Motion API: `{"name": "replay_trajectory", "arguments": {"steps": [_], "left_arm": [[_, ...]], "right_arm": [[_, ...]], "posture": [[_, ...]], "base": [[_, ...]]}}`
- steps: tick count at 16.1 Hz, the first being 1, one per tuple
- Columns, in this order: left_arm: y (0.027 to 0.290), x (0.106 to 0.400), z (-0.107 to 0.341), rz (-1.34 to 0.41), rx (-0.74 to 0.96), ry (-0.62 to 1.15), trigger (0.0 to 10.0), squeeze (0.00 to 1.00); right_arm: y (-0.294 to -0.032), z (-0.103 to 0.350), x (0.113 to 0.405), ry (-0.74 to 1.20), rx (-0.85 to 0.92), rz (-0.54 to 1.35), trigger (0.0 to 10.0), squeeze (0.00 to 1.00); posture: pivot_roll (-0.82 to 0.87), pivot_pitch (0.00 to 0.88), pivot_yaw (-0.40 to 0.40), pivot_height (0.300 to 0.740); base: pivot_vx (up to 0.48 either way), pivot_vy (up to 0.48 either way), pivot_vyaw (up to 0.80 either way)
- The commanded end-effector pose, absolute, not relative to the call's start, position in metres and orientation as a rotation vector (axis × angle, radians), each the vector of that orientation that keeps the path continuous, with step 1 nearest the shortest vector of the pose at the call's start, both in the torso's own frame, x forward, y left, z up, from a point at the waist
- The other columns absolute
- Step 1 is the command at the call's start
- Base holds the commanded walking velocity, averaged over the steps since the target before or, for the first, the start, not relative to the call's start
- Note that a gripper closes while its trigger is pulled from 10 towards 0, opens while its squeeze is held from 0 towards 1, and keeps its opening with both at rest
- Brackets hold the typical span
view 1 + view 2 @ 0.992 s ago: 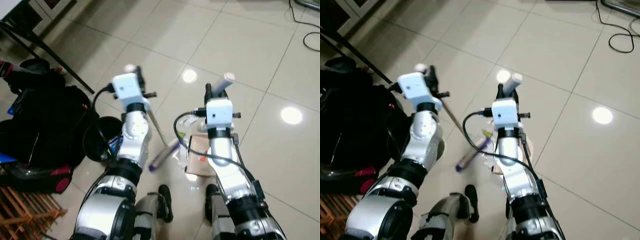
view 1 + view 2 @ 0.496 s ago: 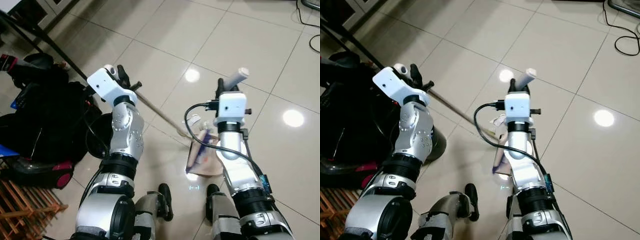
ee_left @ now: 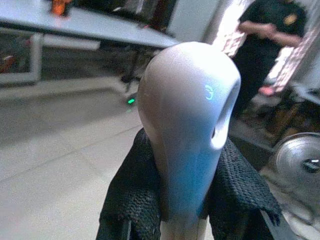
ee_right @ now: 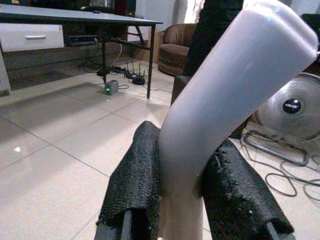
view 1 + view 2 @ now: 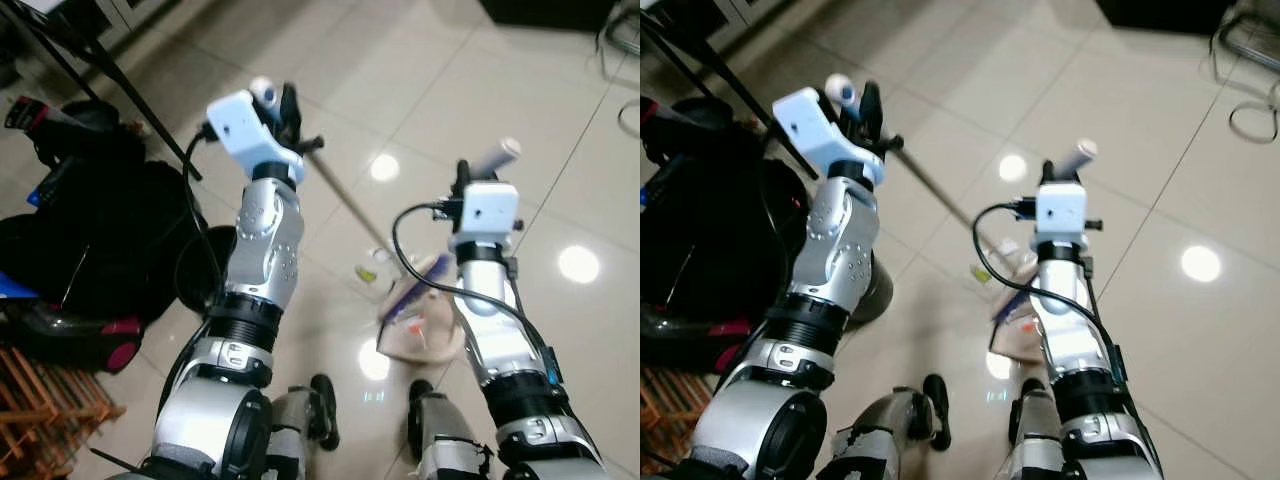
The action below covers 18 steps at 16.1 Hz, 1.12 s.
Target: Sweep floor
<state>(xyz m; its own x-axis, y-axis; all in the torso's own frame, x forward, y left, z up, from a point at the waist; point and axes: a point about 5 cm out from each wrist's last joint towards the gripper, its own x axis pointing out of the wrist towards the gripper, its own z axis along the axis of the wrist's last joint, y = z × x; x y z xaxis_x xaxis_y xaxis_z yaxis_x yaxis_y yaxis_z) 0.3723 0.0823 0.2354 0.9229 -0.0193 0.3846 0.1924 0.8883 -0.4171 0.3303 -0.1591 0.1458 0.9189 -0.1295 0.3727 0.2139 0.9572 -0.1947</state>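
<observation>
- While both arms are raised in front of the body, the left gripper [image 5: 283,108] is clamped on the rounded top of the broom handle [image 5: 345,195], its black fingers [image 3: 131,192] pressed against either side of the grip, as the left wrist view shows.
- That handle slants down across the tiled floor [image 5: 430,90] from the high left gripper toward the robot's feet, so the broom head [image 5: 412,290] meets the floor low and close in.
- Holding the top end high probably gives the arm the leverage to drag the head toward the pan.
- Closed just as firmly, the right gripper [image 5: 1065,170] has the pale bent handle of the dustpan [image 5: 1020,335], with fingers [image 4: 135,187] hugging its stem.
- Below the right forearm, the pan sits on the floor with its mouth toward the broom, ready to catch what is pushed in.
- Small scraps of litter [image 5: 368,272] lie on the tile just beside the broom head and near the pan.
- Compared with half a second ago, the left gripper sits higher and the handle runs steeper.
- The broom head was blurred at the pan's edge then; it now lies close against the pan.
- A black bag [image 5: 90,230] sits well off to the robot's left, and a person [image 3: 267,45] stands in the background of the left wrist view.
</observation>
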Motion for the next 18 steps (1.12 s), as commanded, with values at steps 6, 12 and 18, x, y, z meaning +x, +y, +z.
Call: {"name": "replay_trajectory", "arguments": {"steps": [6, 12, 18], "left_arm": [[0.133, 0.359, 0.261, -0.209, -0.268, -0.485, 10.0, 0.00], [0.162, 0.336, 0.215, -0.203, -0.018, -0.389, 10.0, 0.00], [0.163, 0.330, 0.200, -0.181, 0.001, -0.357, 10.0, 0.00]], "right_arm": [[-0.183, 0.138, 0.312, -0.341, -0.161, -0.226, 10.0, 0.00], [-0.210, 0.147, 0.290, -0.387, -0.041, -0.304, 10.0, 0.00], [-0.220, 0.146, 0.276, -0.363, -0.041, -0.321, 10.0, 0.00]], "posture": [[0.03, 0.057, 0.134, 0.740], [0.00, 0.021, 0.141, 0.740], [-0.02, 0.000, 0.133, 0.740]], "base": [[0.000, 0.000, 0.00], [0.000, 0.000, 0.00], [0.000, 0.000, 0.00]]}}
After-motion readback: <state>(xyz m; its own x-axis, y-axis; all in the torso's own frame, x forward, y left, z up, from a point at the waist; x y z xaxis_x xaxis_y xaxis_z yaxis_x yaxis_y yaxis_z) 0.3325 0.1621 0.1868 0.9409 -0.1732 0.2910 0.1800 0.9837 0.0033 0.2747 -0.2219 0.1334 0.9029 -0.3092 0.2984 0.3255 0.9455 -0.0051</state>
